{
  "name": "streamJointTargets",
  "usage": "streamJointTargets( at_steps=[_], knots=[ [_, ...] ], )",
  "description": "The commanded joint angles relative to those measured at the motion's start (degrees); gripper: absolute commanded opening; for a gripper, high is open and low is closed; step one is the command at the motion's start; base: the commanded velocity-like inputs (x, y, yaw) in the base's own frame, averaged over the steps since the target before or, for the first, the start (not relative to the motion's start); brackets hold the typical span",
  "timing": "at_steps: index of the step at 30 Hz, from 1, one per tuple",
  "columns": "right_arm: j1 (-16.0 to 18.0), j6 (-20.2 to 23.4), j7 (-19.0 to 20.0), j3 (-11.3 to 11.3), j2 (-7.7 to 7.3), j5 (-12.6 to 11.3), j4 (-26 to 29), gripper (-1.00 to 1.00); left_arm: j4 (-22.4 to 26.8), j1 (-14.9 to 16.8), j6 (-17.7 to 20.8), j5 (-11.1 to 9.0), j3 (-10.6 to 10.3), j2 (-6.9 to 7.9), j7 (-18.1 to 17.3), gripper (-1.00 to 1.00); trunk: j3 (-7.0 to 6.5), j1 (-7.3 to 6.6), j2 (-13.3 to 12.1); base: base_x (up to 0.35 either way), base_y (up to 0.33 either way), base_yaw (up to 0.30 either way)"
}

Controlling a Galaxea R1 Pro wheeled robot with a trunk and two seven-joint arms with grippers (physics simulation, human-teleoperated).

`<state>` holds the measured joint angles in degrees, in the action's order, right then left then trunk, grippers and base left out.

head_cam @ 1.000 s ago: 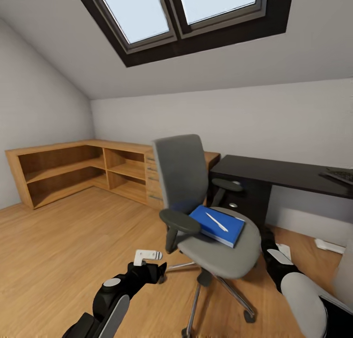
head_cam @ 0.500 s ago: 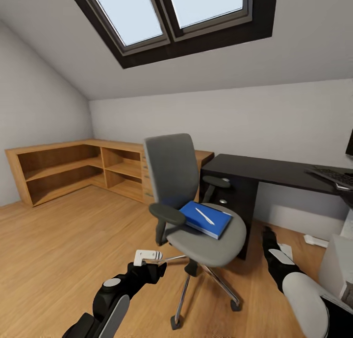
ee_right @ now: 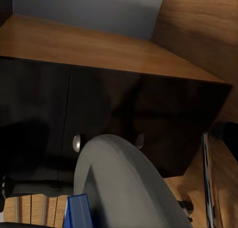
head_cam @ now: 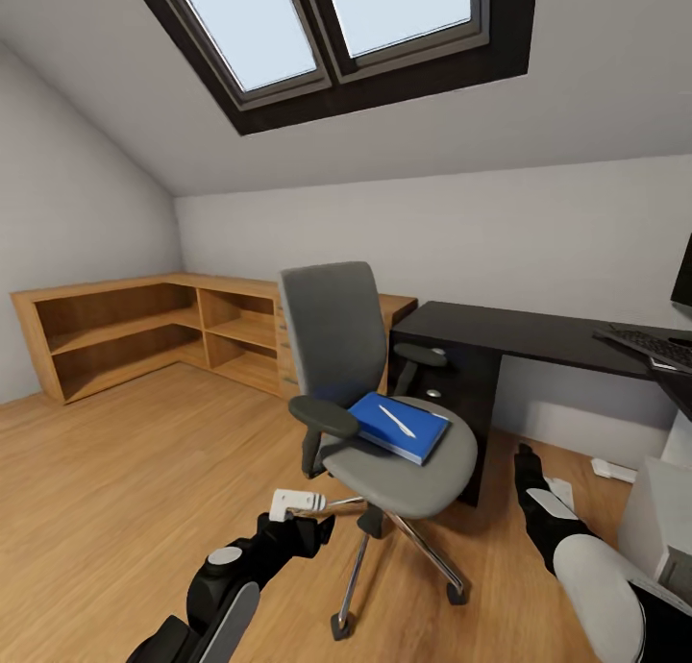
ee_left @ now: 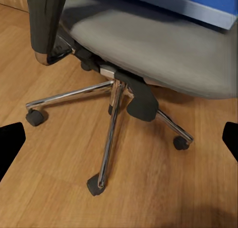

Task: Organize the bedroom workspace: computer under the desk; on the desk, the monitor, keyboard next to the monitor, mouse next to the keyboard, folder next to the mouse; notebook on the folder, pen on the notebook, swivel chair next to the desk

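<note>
1. Here's the chair (head_cam: 380, 394) out on the wood floor (head_cam: 125, 471), just in front of the black desk (head_cam: 519, 331), with the blue folder (head_cam: 399, 427) lying flat on its seat and the pen (head_cam: 395, 421) resting on top of it. That puts both within reach from the front, so my read is the folder pickup is the step in hand.

2. The left gripper (head_cam: 309, 528) hangs low and short of the chair's star base. In the left wrist view its dark fingertips (ee_left: 11, 143) sit far apart at the two edges, holding nothing, looking at the castors and the seat underside.

3. The right gripper (head_cam: 525, 461) points down toward the floor beside the desk's drawer unit; whether its jaws are apart or together, I cannot tell. Its camera looks past the grey seat edge at the black drawer front (ee_right: 106, 114) and its silver knobs.

4. The keyboard (head_cam: 654, 346) already lies on the desk at the far right, next to a sliver of the monitor (head_cam: 683, 279).

5. Against half a second ago, barely a change: the whole view has slid slightly, so the camera is moving. A full second back the chair sat further right and closer in the picture.
</note>
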<state>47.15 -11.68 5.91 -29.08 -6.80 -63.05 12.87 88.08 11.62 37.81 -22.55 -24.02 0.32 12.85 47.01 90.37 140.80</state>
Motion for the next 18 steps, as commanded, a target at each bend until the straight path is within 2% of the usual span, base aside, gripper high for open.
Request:
streamJointTargets(
  at_steps=[1, 8, 12, 18],
  knots=[
    [0.07, -0.08, 0.38, 0.02, -0.03, -0.52, -0.12, 1.00, 0.72, 0.06, 0.16, -0.63, -0.17, 0.03, 0.52, 1.00, 0.06, -0.01, 0.03, -0.002, -0.001, 0.000],
    [0.05, 2.17, 0.25, 0.15, -0.68, -0.35, -0.39, 1.00, 1.45, 0.07, 0.16, -0.65, -0.38, 0.03, 0.55, 1.00, 1.14, 1.31, 2.44, 0.000, 0.000, 0.000],
    [0.05, 4.73, 0.38, 0.21, -0.75, -0.32, -0.45, 1.00, 1.48, 0.07, 0.16, -0.66, -0.34, 0.03, 0.57, 1.00, 2.03, 1.41, 2.49, 0.000, 0.000, 0.000],
    [0.05, 5.29, 0.42, 0.25, -0.69, -0.30, -0.48, 1.00, 1.48, 0.06, 0.16, -0.66, -0.29, 0.09, 0.53, 1.00, 2.03, 1.41, 2.49, 0.000, 0.000, 0.000]
  ],
)
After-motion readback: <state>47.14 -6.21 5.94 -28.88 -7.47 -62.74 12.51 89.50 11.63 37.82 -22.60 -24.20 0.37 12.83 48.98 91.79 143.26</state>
